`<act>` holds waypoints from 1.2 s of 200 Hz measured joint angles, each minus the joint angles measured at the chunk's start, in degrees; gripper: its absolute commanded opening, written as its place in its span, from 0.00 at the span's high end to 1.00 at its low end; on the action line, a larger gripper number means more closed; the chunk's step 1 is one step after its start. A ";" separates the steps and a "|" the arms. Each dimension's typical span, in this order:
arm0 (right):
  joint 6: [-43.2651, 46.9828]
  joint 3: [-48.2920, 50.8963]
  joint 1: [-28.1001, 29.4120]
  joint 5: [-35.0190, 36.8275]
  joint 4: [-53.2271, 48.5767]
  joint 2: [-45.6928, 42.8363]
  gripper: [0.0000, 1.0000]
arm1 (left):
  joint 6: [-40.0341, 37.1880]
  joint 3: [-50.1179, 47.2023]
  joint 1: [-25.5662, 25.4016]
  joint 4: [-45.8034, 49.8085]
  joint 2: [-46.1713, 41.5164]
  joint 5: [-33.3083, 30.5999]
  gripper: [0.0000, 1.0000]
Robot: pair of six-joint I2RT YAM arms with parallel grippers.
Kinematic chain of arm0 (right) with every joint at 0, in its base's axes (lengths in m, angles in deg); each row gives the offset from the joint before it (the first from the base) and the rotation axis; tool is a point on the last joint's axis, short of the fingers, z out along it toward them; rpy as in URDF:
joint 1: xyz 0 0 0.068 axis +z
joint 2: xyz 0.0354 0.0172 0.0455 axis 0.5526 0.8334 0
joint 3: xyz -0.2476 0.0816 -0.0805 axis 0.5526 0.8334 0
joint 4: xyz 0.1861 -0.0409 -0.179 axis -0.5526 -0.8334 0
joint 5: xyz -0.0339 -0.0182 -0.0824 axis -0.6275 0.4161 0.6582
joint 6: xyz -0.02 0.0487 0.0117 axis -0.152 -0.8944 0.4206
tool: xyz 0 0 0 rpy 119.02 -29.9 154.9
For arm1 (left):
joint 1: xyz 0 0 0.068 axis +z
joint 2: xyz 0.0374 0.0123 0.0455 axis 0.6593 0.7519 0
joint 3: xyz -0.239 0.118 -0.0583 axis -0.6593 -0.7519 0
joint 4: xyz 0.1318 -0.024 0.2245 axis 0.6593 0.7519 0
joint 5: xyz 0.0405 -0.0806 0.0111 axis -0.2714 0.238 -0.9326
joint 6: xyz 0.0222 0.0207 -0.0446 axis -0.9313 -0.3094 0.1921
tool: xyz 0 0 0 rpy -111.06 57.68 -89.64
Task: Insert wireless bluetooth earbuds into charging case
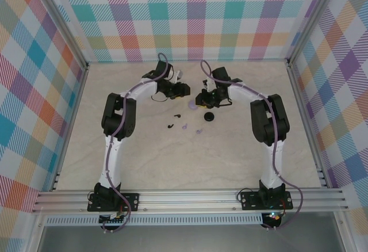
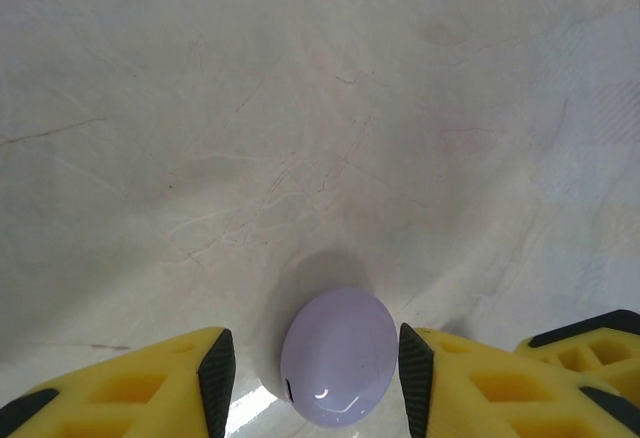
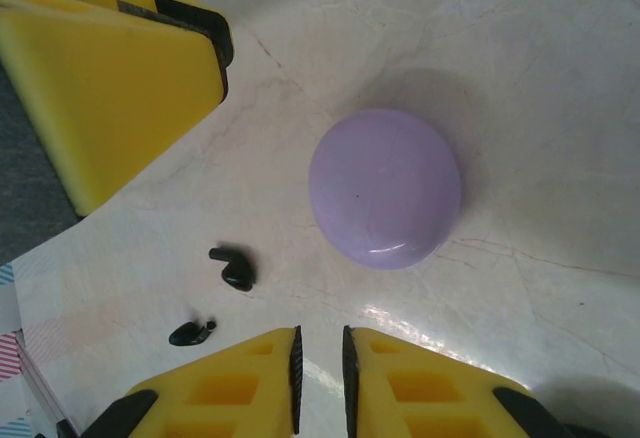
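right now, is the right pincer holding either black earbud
No, both black earbuds lie loose on the table, clear of the right pincer, whose fingers have nothing between them.

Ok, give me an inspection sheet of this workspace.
Surface: pale veined tabletop, glossy.
Job's things: round lilac charging case, lid closed; round black case; two black stemmed earbuds and two lilac stemmed earbuds, loose on the tabletop.
Clutter: nothing seen.
Grippers: left gripper hovers near the lilac case, jaws open; right gripper slightly open, empty.
Cables: lilac cables along both arms.
Surroundings: pastel checked walls, aluminium frame.
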 measured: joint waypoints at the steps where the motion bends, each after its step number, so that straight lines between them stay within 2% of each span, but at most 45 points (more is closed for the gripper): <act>1: 0.00 -0.02 0.00 0.00 -0.04 0.07 0.80 | 0.00 0.04 0.00 0.04 0.07 0.04 0.53; 78: -0.37 -5.16 0.42 0.33 -3.93 5.68 0.81 | 0.17 2.54 -0.87 1.99 4.31 3.72 0.56; 172: -0.35 -13.62 0.42 5.46 -9.86 9.90 0.81 | -0.72 -1.16 -1.11 4.07 2.43 4.63 0.59; 240: -0.17 -15.50 0.42 6.32 -11.43 10.86 0.76 | -0.68 -6.47 -1.11 4.31 -1.90 3.43 0.45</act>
